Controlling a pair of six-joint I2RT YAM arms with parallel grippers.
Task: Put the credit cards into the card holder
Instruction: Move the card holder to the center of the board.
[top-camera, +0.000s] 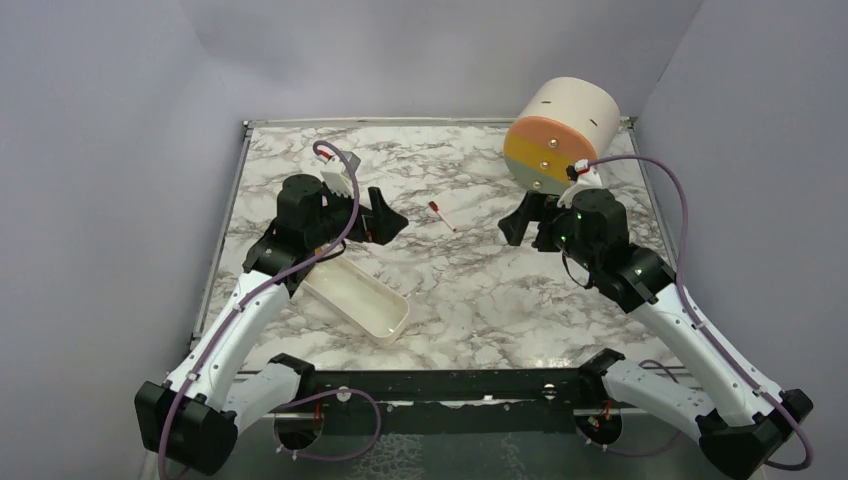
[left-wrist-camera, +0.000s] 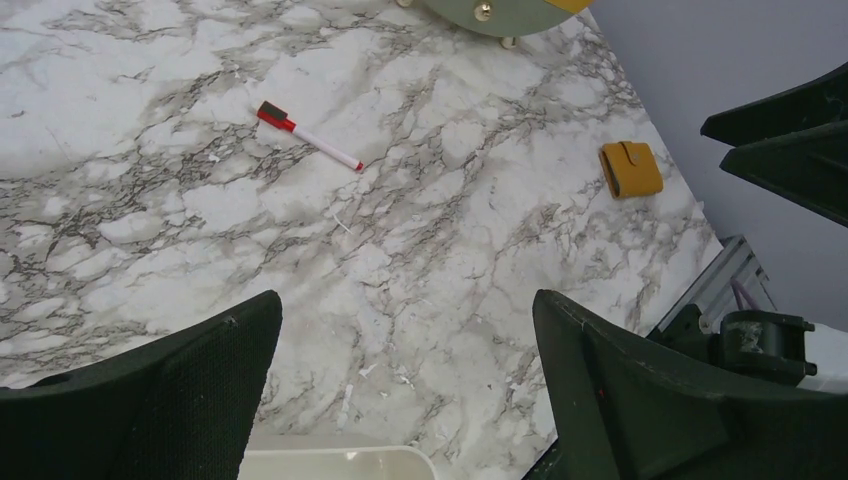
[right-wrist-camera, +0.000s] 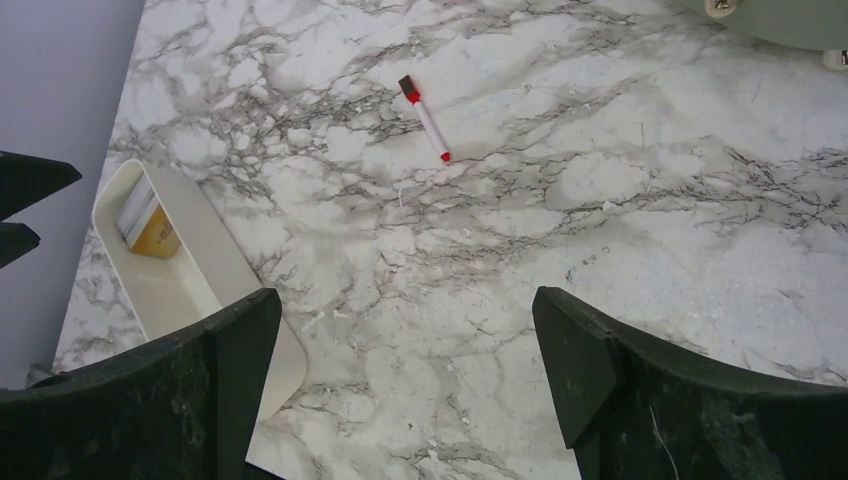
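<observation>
The credit cards (right-wrist-camera: 150, 218) lie stacked at the far end of the white tray (right-wrist-camera: 190, 290): a silver-grey one beside golden-orange ones. The card holder (left-wrist-camera: 631, 168), a shut orange-tan wallet with a snap flap, lies on the marble near the right edge. Neither shows in the top view, where the arms cover them. My left gripper (top-camera: 392, 222) is open and empty above the marble past the tray (top-camera: 385, 330). My right gripper (top-camera: 512, 228) is open and empty, facing the left one. Both stand well apart from cards and wallet.
A red-and-white stick (top-camera: 441, 216) lies on the marble between the two grippers. A big cream-orange drum (top-camera: 560, 135) lies at the back right. The marble table (top-camera: 470, 290) ends at grey walls on the left, back and right.
</observation>
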